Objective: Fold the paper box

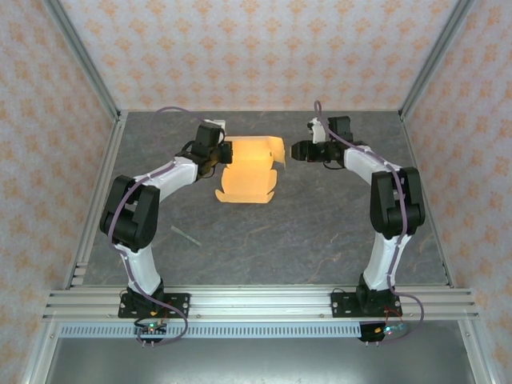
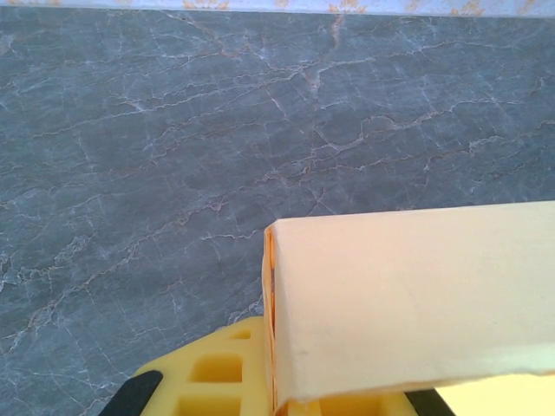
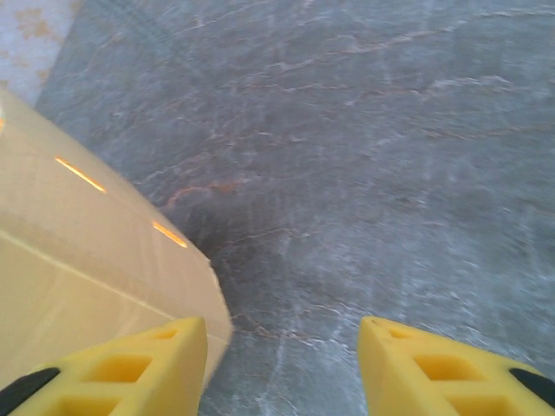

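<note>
L pincer (image 1: 214, 154) is clamped together on the L edge of the paper box (image 1: 250, 166), at the far side of the grey, marble-look table (image 1: 320, 232). The orange-yellow sheet spreads away to the R of that pincer. It is partly folded, w/ the part level w/ the pincer lit bright & a notched flap lying flat on the table, nearer the arms' bases. The L wrist cam has a pale folded panel coming straight out from the yellow fingers (image 2: 208, 377), its creased edge upright just above them & bare table beyond. Well back from the L pincer, toward that arm's base, a thin pale strip (image 1: 186, 237) lies on the table by itself. R pincer (image 1: 298, 150) sits just off the box's R edge, facing the L pincer across the sheet. Its two fingers stand apart w/ nothing btwn them. The box's near corner lies just ahead of the R pincer's L-hand finger, though contact can't be told.
</note>
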Motion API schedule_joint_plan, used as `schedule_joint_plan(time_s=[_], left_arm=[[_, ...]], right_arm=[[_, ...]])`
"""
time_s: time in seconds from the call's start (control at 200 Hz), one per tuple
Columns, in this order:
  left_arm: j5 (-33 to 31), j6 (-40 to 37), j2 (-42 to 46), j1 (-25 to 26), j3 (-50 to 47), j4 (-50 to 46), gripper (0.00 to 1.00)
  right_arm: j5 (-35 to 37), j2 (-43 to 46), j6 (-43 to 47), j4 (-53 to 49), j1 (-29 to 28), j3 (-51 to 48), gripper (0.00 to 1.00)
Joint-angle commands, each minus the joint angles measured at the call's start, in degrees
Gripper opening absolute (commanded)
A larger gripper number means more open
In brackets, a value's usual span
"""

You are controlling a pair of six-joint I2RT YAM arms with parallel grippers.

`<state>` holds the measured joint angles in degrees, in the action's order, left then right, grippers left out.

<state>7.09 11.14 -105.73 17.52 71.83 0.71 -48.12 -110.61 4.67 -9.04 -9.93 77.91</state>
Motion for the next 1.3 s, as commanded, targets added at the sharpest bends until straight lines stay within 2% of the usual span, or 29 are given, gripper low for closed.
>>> schedule_joint_plan(time_s=[0.0, 0.28, 0.746, 1.011, 1.296], left_arm=[[0.1, 0.8, 3.2, 0.1, -0.2, 0.5, 0.00], [0.2, 0.6, 3.6, 0.1, -0.2, 0.0, 0.00], [0.5, 0.6, 4.2, 0.4, -0.1, -0.4, 0.00], [0.0, 0.5, 4.1, 0.4, 0.2, -1.0, 0.00], [1.0, 0.4, 4.0, 0.5, 0.2, -0.8, 0.00]], right_arm=[[-5.1, -1.3, 4.5, -1.4, -1.5, 3.0, 0.50], [-12.3, -2.5, 9.2, -4.5, -2.3, 5.3, 0.48], [-14.3, -2.7, 10.8, -5.0, -4.0, 7.1, 0.46], [-15.3, -2.4, 15.6, -11.3, -4.1, 8.9, 0.47], [-16.1, -4.6, 16.4, -13.7, -4.2, 12.9, 0.49]])
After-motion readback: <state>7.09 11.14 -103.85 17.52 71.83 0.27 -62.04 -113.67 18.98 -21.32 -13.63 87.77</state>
